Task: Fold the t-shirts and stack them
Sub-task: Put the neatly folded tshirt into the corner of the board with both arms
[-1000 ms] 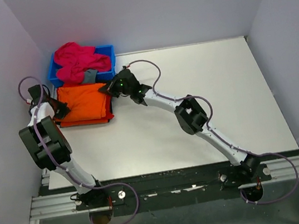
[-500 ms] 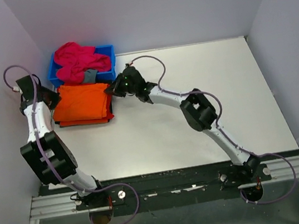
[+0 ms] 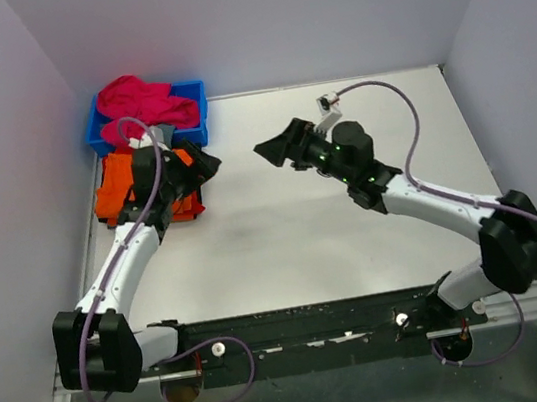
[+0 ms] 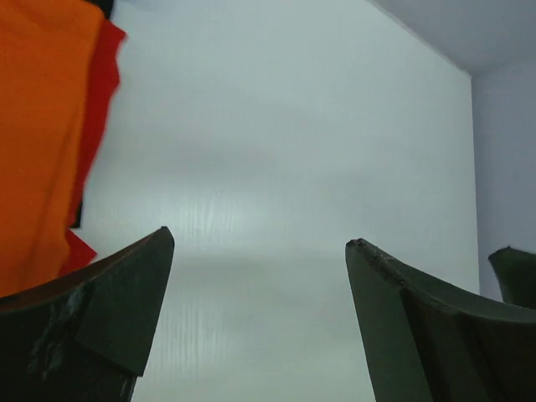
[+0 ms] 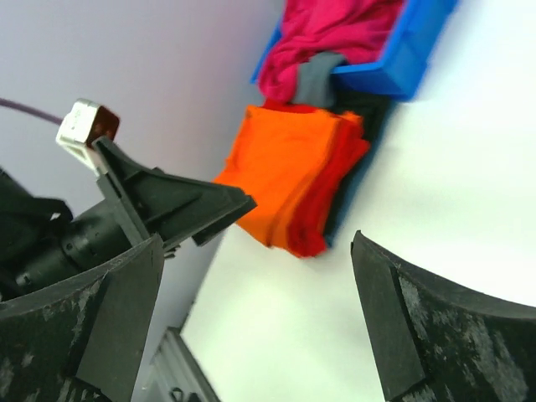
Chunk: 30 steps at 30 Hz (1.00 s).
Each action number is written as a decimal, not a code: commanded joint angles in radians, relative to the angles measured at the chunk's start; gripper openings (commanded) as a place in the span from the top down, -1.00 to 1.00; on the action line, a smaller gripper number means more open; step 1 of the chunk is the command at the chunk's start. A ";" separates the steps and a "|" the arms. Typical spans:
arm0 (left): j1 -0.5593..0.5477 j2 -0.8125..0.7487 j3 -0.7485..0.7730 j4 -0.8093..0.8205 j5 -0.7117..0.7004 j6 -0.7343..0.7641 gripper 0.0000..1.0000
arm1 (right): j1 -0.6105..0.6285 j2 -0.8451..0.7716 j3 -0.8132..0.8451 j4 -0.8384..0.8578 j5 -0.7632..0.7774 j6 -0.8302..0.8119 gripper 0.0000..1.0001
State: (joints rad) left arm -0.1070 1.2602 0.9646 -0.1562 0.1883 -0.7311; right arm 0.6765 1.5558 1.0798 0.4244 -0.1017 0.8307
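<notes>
A folded orange t-shirt point(image 3: 117, 186) tops a stack at the table's back left, with a red t-shirt point(image 3: 187, 209) folded under it. The right wrist view shows the same stack: the orange t-shirt point(image 5: 289, 163) over the red t-shirt point(image 5: 335, 205). A magenta-pink t-shirt point(image 3: 137, 101) lies crumpled in the blue bin point(image 3: 195, 99). My left gripper point(image 3: 204, 164) hangs over the stack's right edge, open and empty, and shows bare table between its fingers in its wrist view point(image 4: 260, 243). My right gripper point(image 3: 263, 149) is open and empty, right of the stack, facing it point(image 5: 255, 243).
A small grey cloth piece point(image 3: 163, 134) hangs over the bin's front wall. White walls close in the table on the left, back and right. The arm bases sit on a rail point(image 3: 308, 329) at the near edge.
Both grippers have opened and let go of the orange shirt. The left arm swung from the stack's left side across to its right edge. The right gripper pulled back rightwards.
</notes>
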 commanded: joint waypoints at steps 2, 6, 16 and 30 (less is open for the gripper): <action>-0.204 -0.136 -0.223 0.282 -0.156 -0.021 -0.98 | -0.017 -0.331 -0.301 -0.122 0.227 -0.215 -1.00; -0.330 -0.211 -0.400 0.452 -0.173 0.035 -0.98 | -0.018 -0.610 -0.503 -0.211 0.332 -0.365 -1.00; -0.387 -0.291 -0.621 0.661 -0.138 0.142 -0.97 | -0.017 -1.094 -0.891 -0.196 0.480 -0.467 -1.00; -0.393 -0.278 -0.635 0.693 -0.110 0.124 -0.97 | -0.017 -1.045 -0.888 -0.185 0.550 -0.450 -1.00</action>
State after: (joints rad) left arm -0.4931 0.9802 0.3363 0.4942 0.0673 -0.6106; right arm 0.6582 0.4835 0.1688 0.2268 0.3973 0.3912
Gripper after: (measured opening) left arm 0.988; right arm 0.998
